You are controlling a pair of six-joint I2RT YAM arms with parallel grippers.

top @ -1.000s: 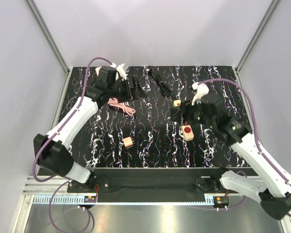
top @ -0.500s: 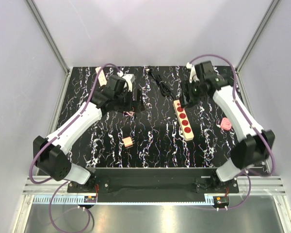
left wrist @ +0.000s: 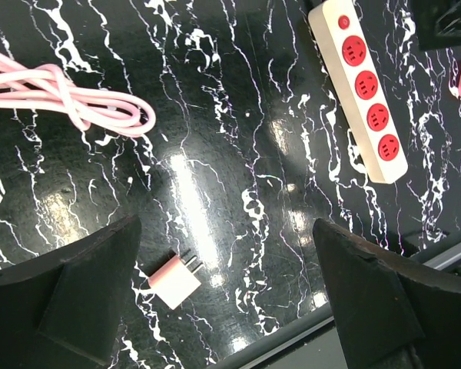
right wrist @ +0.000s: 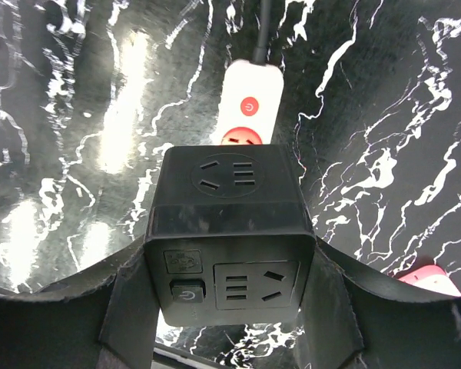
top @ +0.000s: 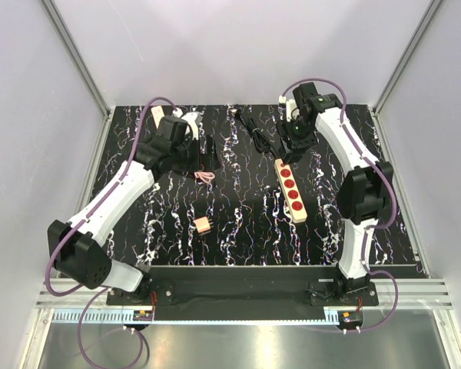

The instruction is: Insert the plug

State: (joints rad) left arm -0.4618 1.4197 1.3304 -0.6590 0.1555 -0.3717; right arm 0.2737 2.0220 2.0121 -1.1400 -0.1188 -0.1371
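My right gripper (right wrist: 230,288) is shut on a black cube plug (right wrist: 230,223) with sockets on its faces. It hangs over the far, switch end of the white power strip (right wrist: 250,96) with red sockets. From above, the right gripper (top: 290,144) sits at the far end of that strip (top: 293,192). A small pink plug (left wrist: 174,280) lies flat on the black marble table, prongs pointing up right, also seen as the pink plug (top: 203,224) near the front. My left gripper (left wrist: 227,296) is wide open and empty, above the table behind the plug; the left gripper (top: 209,152) is at the back left.
A coiled pink cable (left wrist: 69,100) lies beside the left gripper, the same pink cable (top: 204,177) from above. The strip's black cord (top: 253,132) runs to the back. A pink item (right wrist: 434,280) lies right of the strip. The table's front edge (left wrist: 330,334) is near.
My right arm has swung from the strip's middle to its far end, carrying the black cube. My left gripper has shifted slightly left and toward the front, staying open.
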